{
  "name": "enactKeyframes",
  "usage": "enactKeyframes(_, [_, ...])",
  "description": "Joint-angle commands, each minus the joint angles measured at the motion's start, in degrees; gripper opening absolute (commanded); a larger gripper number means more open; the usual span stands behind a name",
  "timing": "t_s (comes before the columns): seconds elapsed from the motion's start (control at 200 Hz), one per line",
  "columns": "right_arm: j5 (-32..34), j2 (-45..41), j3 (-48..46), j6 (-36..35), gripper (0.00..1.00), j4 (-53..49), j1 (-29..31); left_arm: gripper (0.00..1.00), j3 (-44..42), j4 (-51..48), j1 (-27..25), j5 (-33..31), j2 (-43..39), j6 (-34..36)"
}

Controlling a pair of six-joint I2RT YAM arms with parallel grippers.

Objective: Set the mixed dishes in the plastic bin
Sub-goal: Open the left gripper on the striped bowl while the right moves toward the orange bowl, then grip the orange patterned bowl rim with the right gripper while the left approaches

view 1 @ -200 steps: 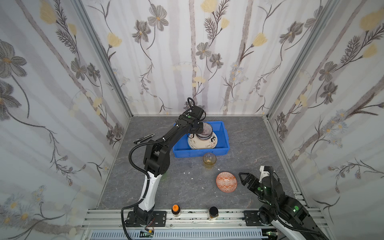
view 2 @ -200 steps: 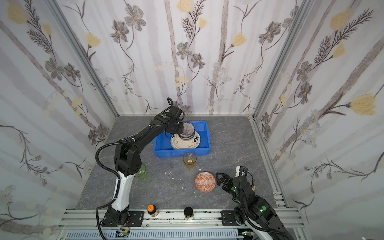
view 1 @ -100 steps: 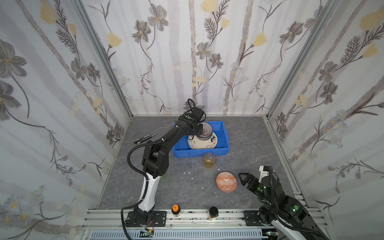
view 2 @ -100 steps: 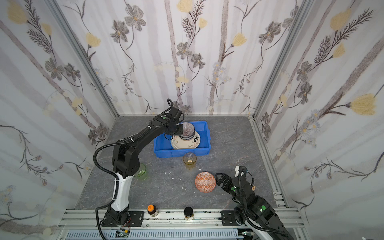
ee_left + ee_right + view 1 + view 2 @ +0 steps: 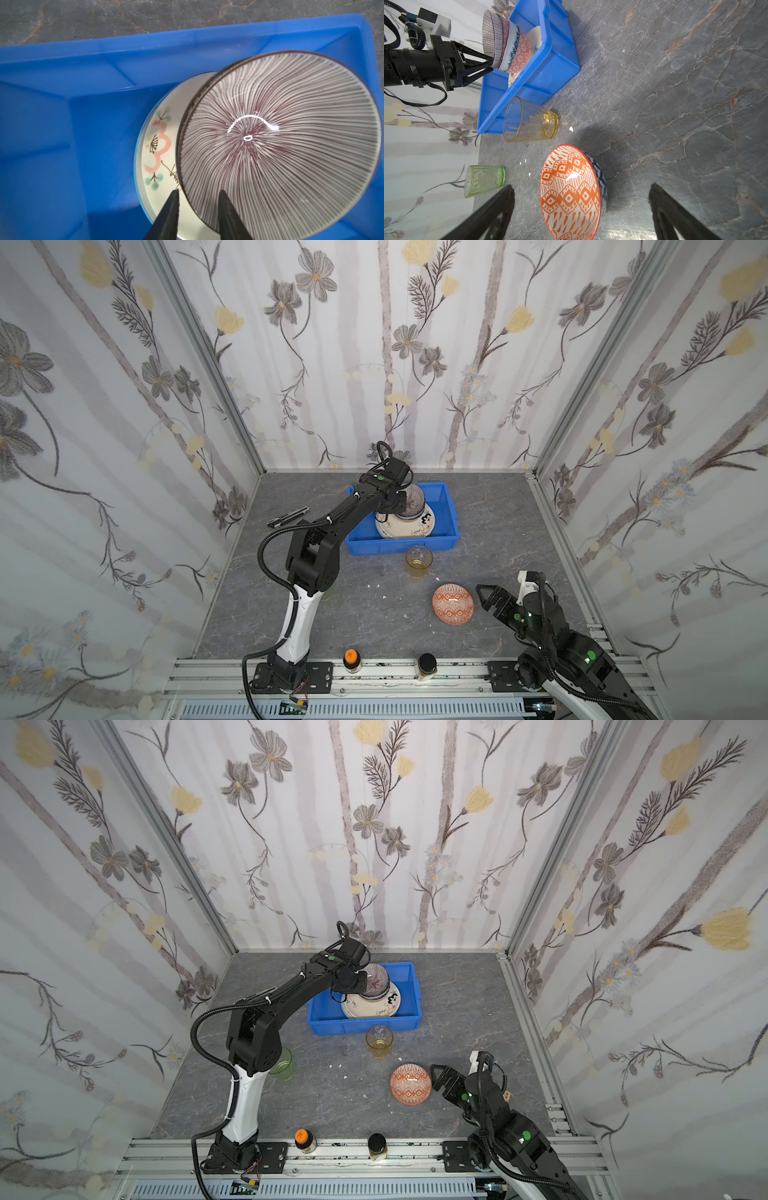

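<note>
Now, nearest the front, the right gripper [image 5: 481,596] hangs spread wide just beside the orange geometric bowl [image 5: 453,604], holding nothing. That bowl sits on the table, well short of the bin. A grab across its glazed, curved wall would likely squirt it away, so a pinch on the rim looks safer.

Further on, the amber tumbler [image 5: 419,561] stands just in front of the blue plastic bin [image 5: 399,545]. It is right on the line a carried bowl would take, and a low pass could topple it. The green tumbler [image 5: 483,179] stands off toward the left arm's side.

Farthest, the left gripper [image 5: 198,192] stands part open around the rim of the striped bowl [image 5: 280,145], which leans atop nested bowls on the cream plate [image 5: 158,145] inside the bin. A knock while it leans could send it sliding, chipping the dishes beneath or tipping it over the low wall.
</note>
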Motion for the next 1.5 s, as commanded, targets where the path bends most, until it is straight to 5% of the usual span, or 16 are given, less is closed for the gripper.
enactKeyframes(0.0, [-0.5, 0.0, 0.1, 0.7, 1.0, 0.8, 0.1, 0.34, 0.5, -1.0, 0.0, -0.3, 0.0, -0.2])
enactKeyframes(0.24, [0.0, 6.3, 2.0, 0.6, 1.0, -1.4, 0.0, 0.34, 1.6, -1.0, 0.2, -0.6, -1.7, -0.1])
enactKeyframes(0.585, [-2.0, 19.6, 4.6, -4.9, 0.99, 2.5, 0.1, 0.49, -3.2, -0.9, -0.1, -1.9, -8.2, -0.8])
enactKeyframes(0.899, [-2.3, 30.0, 5.7, -9.7, 0.9, 4.4, 0.0, 0.8, -14.0, -0.3, -0.1, -5.1, -18.4, -2.3])
enactKeyframes(1.129, [-4.9, 36.2, 7.4, -14.3, 0.86, 6.1, 0.0, 0.87, -24.4, 1.0, 0.1, -8.6, -27.1, -4.2])
enactKeyframes(1.494, [-8.2, 42.3, 7.4, -17.7, 0.61, 10.5, 0.1, 0.88, -36.7, 2.6, 2.2, -8.5, -39.0, -7.2])
